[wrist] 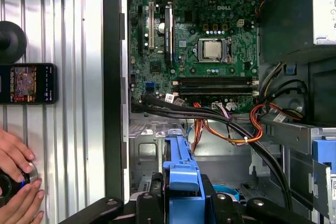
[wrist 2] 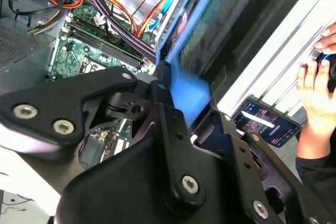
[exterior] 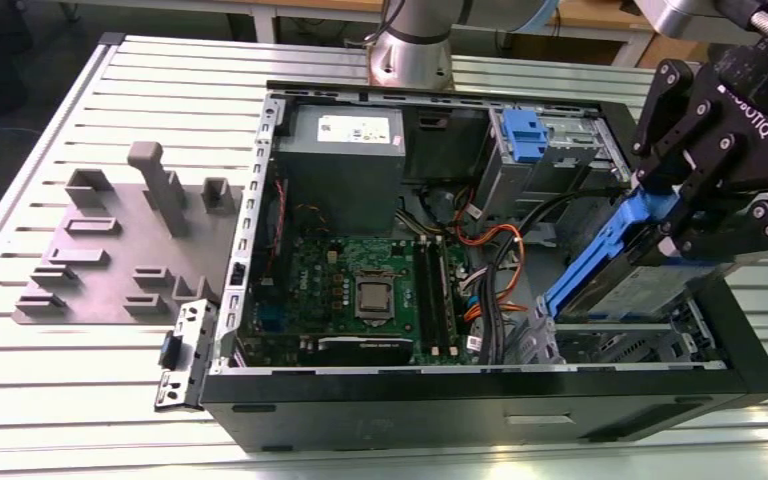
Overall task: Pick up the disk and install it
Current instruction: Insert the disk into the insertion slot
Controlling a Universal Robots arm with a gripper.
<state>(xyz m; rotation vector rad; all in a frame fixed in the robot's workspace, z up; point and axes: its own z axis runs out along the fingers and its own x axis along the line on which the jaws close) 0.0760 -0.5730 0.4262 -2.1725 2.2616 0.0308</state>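
One open computer case (exterior: 244,250) lies on its side on the slatted table (exterior: 37,250) in the exterior view, and I take it as my landmark. My gripper (exterior: 704,205) hangs over the case's corner nearest the exterior view's right, its black fingers (exterior: 660,120) clamped on the disk (exterior: 624,270). I see the disk tilted steeply, its blue carrier frame slanting down toward the metal drive cage in that corner, with the silver body showing beneath the frame. Inside the case, the green motherboard (exterior: 357,285) sits in the middle, the grey power supply (exterior: 341,160) at the far wall, and a small blue latch (exterior: 524,135) on the far bay. Orange and black cables (exterior: 491,250) run between the motherboard and the disk. Outside the case, toward the exterior view's left, a grey fixture plate (exterior: 104,250) with upright blocks rests on the table.

In the second wrist view I look past the gripper's (wrist 2: 181,95) black linkages at the blurred blue edge of the disk (wrist 2: 191,90) pinched between them, over the case's rim. Beyond the case wall a phone (wrist 2: 268,121) lies on the table, and a person's hand (wrist 2: 315,85) is beside it.

In the first wrist view the blue carrier of the disk (wrist: 181,182) sticks out from the gripper (wrist: 181,200), above the bare metal bay floor inside the case. The motherboard (wrist: 194,45) lies farther in. Outside the case wall I see the phone (wrist: 26,83) and hands (wrist: 16,182) on a round controller.
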